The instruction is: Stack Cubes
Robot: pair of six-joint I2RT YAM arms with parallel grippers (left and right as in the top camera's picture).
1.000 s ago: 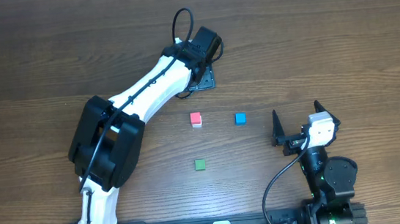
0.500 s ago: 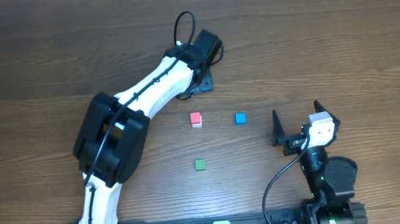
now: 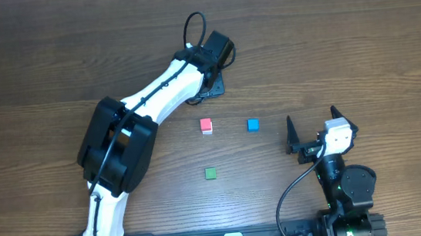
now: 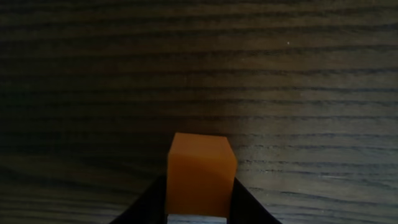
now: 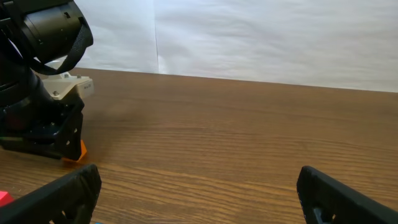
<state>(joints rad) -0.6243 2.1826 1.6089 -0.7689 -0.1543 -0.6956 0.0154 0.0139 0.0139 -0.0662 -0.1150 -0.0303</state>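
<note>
Left arm (image 3: 144,109) stretched far up the counter (image 3: 357,34), and its own wrist and looped cable sit right on top of the left pincer (image 3: 209,85) from above, so the overhead picture hides what it has. The left wrist view settles it: an orange cube (image 4: 200,174) is clamped between the two dark fingers, with only its top and front face showing and its lower part cut off at the picture's edge. From the right wrist view just a corner of that orange cube (image 5: 78,151) peeks out under the black pincer body, low at the counter; whether it touches the wood, I can't tell. Out in the middle, the red cube (image 3: 206,124) sits with a pale strip along its near side, too small to say if that's a face or something beneath it. The blue cube (image 3: 253,124) is near it on the right, apart from it, and the green cube (image 3: 210,174) lies closer to the arm bases, straight below the red one in the overhead view. The right pincer (image 3: 314,127) is parked near its base with fingers spread wide, gripping nothing, well apart from all the cubes. In its own view a sliver of red is cut off at the frame edge.
</note>
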